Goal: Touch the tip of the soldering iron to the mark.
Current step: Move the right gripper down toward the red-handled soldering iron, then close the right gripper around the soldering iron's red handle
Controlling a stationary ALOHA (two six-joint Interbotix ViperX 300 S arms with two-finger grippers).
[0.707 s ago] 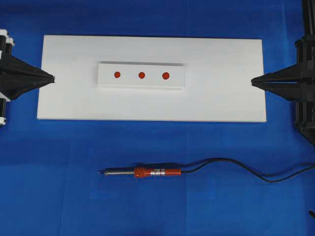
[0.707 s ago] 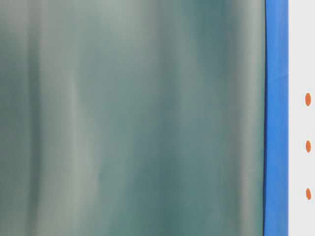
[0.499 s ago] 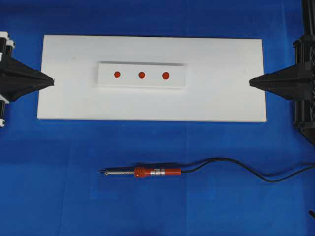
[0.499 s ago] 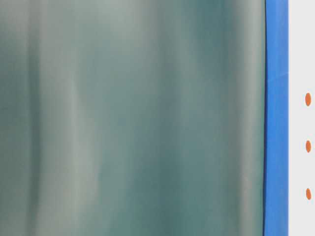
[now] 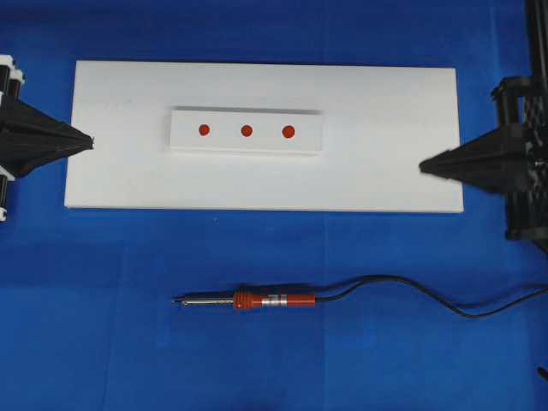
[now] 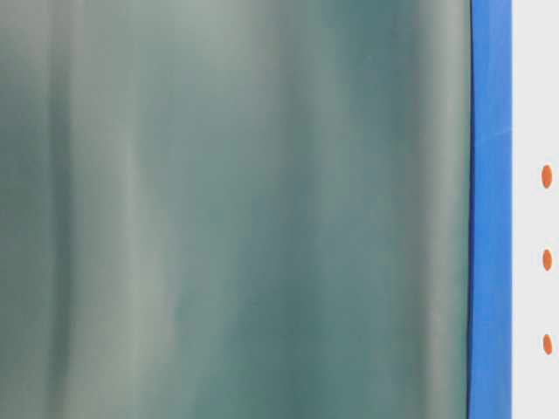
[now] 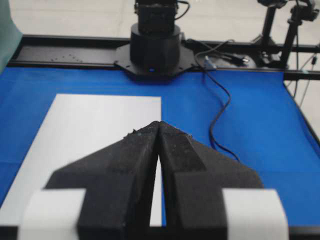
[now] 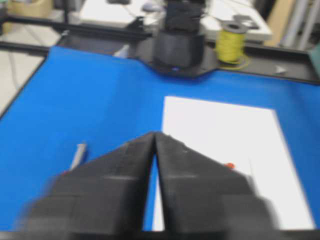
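The soldering iron (image 5: 274,300) lies on the blue mat in front of the white board, red-orange handle in the middle, its metal tip (image 5: 177,300) pointing left and its black cord (image 5: 411,289) trailing right. Three red marks (image 5: 247,131) sit in a row on a raised white block (image 5: 300,144). My left gripper (image 5: 90,142) is shut and empty at the board's left edge. At the board's right edge my right gripper (image 5: 422,168) hangs shut and empty, far from the iron. The right wrist view shows the shaft (image 8: 77,155) left of the shut gripper (image 8: 156,134).
The white board (image 5: 385,171) covers the middle of the blue mat. A blurred green surface (image 6: 236,209) fills most of the table-level view, with the marks (image 6: 546,259) at its right edge. The arm bases (image 7: 155,47) stand at the mat's ends.
My right gripper has moved left over the board's right edge and a little toward the front. The left gripper and the soldering iron have not moved.
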